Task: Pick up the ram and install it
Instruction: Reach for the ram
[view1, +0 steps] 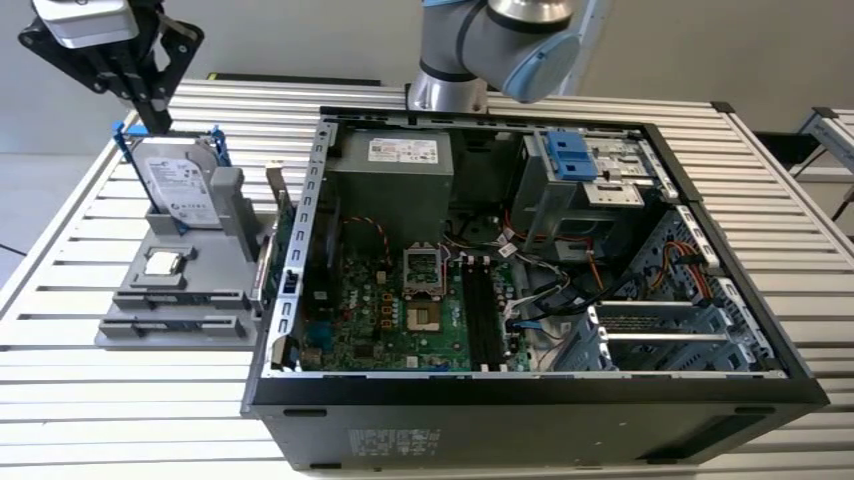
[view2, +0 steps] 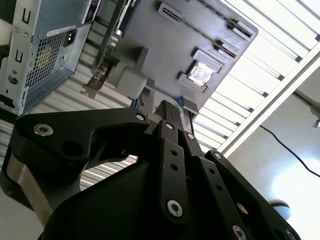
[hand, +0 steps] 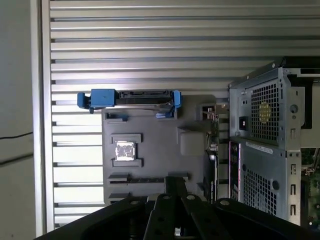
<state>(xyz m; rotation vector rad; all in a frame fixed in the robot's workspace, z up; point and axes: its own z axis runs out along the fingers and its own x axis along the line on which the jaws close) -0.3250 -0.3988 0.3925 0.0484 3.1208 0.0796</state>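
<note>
The hand (view1: 155, 118) hangs above the grey holder (view1: 200, 272), apart from everything on it. Its black fingers (hand: 175, 182) are drawn together, and I see no object in them. In the second wrist view the fingertips (view2: 166, 107) point down toward the holder (view2: 165, 45).

The hard drive (view1: 180, 185) stands upright in its blue rails at the holder's far end. In the exterior view the fingertips overlap its top corner, but whether they touch it I cannot tell. In the first wrist view the drive (hand: 140, 97) appears edge-on along one end of the holder (hand: 155, 140).

The small square silver processor chip (view1: 163, 262) lies flat near the holder's middle, and it also shows in both wrist views (hand: 125, 151) (view2: 202, 72).

At the holder's near end run two long slots. Where the ram sits I cannot tell. In the first wrist view one slot carries a thin dark strip, too edge-on to name.

Along the holder's side toward the exterior view's right, a board with a metal bracket (view2: 96, 81) stands on edge. Just beyond it lies the open computer case (view1: 534, 425), with the green motherboard (view1: 387, 325) showing inside.

Both the holder and the case rest on the slatted bench (view1: 134, 410).
</note>
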